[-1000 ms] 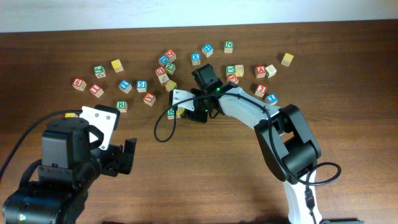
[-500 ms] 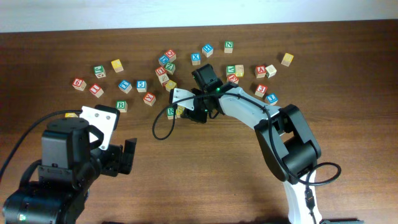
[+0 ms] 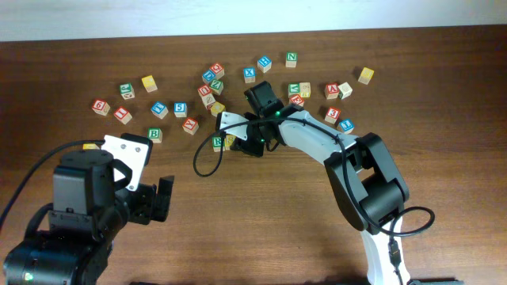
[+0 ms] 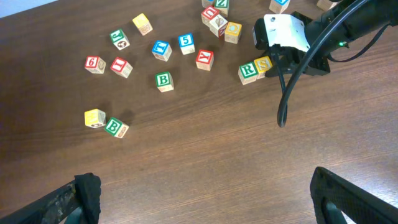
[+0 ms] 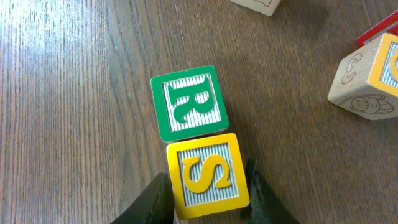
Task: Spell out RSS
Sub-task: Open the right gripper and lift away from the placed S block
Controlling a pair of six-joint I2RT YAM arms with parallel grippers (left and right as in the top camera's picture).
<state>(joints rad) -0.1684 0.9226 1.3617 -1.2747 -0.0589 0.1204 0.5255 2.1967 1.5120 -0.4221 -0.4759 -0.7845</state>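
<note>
The green R cube (image 5: 189,103) lies flat on the table, and a yellow S cube (image 5: 206,172) sits edge to edge against it. My right gripper (image 5: 207,186) is shut on this S cube, one finger on each side. In the overhead view the R cube (image 3: 217,143) and the S cube (image 3: 229,142) sit at the right gripper's tip (image 3: 234,141). The pair also shows in the left wrist view: the R cube (image 4: 247,71) and the S cube (image 4: 263,64). My left gripper (image 4: 205,199) is open and empty over bare wood. I cannot pick out a second S cube.
Several loose letter cubes lie scattered across the back of the table, among them a green B cube (image 4: 163,81), a yellow cube (image 4: 94,117) beside another green B cube (image 4: 115,127), and a yellow-faced cube (image 5: 370,78) to the right of the pair. A black cable (image 3: 207,162) loops below the right gripper.
</note>
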